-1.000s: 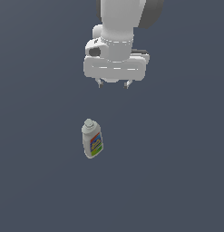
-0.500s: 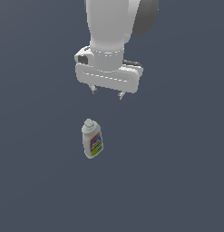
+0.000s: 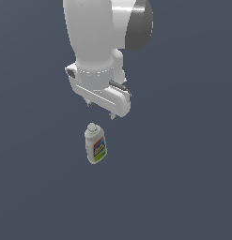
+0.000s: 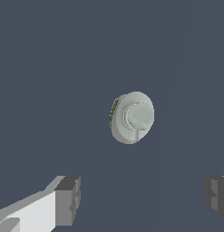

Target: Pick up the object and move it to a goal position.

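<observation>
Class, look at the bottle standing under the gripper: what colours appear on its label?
Blue, red, yellow and green on the white bottle, clearest in the exterior view.

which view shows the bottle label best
The exterior view: the bottle shows its side there, with the blue, red and yellow label readable as colour patches. The wrist view looks down on its cap, so only a thin green sliver of label shows.
</observation>
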`<action>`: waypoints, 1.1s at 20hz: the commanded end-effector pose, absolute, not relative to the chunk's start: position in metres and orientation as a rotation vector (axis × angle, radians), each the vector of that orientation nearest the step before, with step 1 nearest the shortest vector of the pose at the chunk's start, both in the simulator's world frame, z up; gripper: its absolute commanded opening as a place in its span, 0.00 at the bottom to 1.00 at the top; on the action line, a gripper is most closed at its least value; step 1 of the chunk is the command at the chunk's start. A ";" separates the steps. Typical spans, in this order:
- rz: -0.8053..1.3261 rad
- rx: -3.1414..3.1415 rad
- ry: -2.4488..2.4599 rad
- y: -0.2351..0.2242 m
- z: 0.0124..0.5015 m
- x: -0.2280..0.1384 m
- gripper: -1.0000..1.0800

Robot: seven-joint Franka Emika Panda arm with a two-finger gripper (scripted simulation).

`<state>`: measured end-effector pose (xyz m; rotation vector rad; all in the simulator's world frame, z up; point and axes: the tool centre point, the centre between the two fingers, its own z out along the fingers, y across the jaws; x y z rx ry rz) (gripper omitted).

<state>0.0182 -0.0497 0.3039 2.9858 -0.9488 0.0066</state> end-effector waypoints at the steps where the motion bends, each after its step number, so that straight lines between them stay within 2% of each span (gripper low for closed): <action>1: 0.005 2.949 -1.068 -0.058 0.299 0.028 0.96; 11: 0.001 2.832 -1.360 -0.081 0.284 0.051 0.96; 22: -0.001 2.807 -1.410 -0.085 0.277 0.055 0.96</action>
